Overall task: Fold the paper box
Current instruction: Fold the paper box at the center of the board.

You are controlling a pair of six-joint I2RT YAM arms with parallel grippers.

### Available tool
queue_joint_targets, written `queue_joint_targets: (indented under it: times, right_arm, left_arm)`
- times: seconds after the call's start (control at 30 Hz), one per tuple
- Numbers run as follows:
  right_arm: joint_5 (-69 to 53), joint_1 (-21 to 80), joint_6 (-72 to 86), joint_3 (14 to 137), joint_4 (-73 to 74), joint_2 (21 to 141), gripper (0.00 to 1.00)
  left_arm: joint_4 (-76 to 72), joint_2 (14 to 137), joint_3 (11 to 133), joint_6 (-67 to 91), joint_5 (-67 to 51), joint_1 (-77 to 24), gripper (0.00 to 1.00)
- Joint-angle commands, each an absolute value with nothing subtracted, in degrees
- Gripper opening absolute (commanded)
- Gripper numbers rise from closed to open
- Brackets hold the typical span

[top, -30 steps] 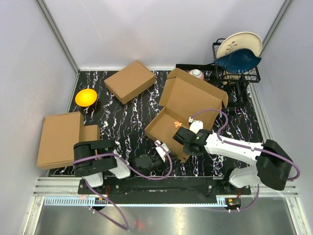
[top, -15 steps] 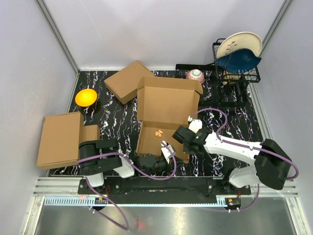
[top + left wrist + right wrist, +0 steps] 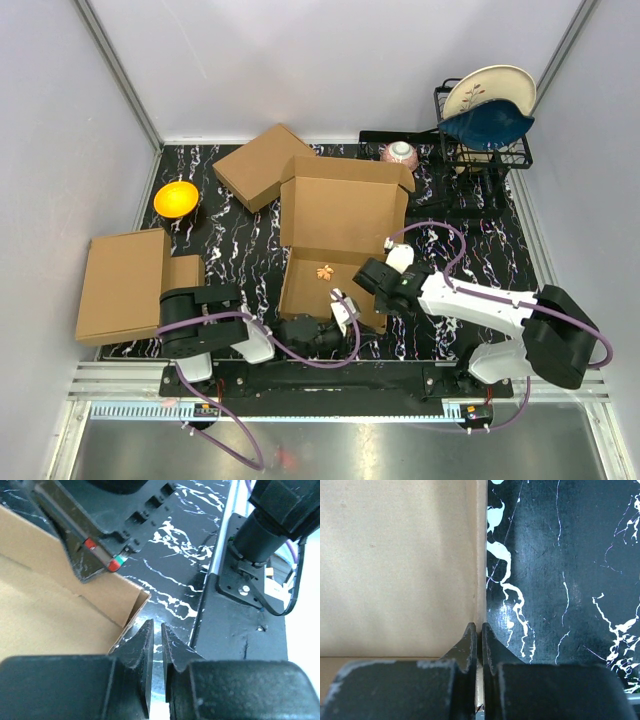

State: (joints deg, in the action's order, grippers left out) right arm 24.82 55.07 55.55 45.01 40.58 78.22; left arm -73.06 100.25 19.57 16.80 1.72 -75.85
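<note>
Paper box (image 3: 343, 215): brown corrugated cardboard, at the centre of the table (image 3: 250, 255), which is black with white veining; the tray part lies open toward the arms; the lid is raised from the tray's far edge; a small orange mark (image 3: 325, 271) shows on the tray floor.
Right fingers (image 3: 466, 647): closed tight on the tray's right wall; the wall's thin edge runs straight into the line where they meet.
Left fingers (image 3: 140, 647): at the tray's near edge; drawn almost together, a thin slit between them; a cardboard corner sits just beside the tips; whether any cardboard is pinched cannot be told.
Also on the table: smaller closed box (image 3: 265, 165), far side, left of the lid; orange bowl (image 3: 176, 198), left; flat cardboard slab (image 3: 122, 285), near left, partly over the table's edge; wire rack (image 3: 500, 158), far right corner, holding a plate (image 3: 490, 90) and a blue bowl (image 3: 490, 125); small cup (image 3: 401, 152) beside the rack.
</note>
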Motion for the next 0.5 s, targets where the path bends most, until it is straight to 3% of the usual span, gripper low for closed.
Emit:
queue_joint_targets:
  times: [0.0, 0.23, 0.47]
  right_arm:
    - [22.3, 55.1, 57.3, 40.0, 38.2, 81.7, 0.00]
    - [21.0, 55.1, 57.5, 40.1, 37.5, 81.7, 0.00]
    - [19.4, 55.2, 57.9, 40.0, 37.2, 80.9, 0.00]
  left_arm:
    - [-95.4, 101.8, 23.1, 17.8, -4.4, -76.5, 0.14]
    - [-95.4, 108.3, 27.8, 16.2, -2.5, -77.4, 0.13]
    - [-95.4, 110.7, 28.3, 13.2, 8.7, -77.5, 0.11]
